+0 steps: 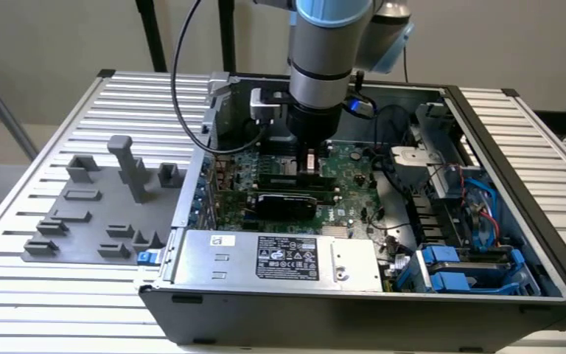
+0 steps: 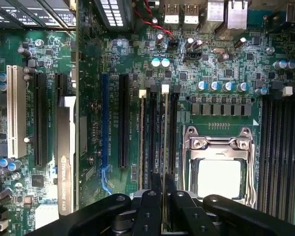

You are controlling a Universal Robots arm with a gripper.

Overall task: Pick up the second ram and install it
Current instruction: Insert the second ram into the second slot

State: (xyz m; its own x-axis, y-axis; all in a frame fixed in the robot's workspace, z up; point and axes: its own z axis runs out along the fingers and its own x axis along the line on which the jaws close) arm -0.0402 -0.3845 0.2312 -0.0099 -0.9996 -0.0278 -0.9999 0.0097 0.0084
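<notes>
The exterior camera stands off high at the front, looking down and away across the slatted table [image 1: 47, 295] into the open computer case [image 1: 362, 302] — a wide, distant take. The wrist camera hangs close over the motherboard [image 2: 137, 54], facing straight down — that board [image 1: 347, 166] is the ground both views share, around the CPU socket [image 2: 219, 167].

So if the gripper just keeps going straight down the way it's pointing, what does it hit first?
Most likely the black memory slots on the motherboard, beside the CPU socket. The gripper holds a thin RAM stick edge-on right over them, though the remaining gap is unclear.
</notes>
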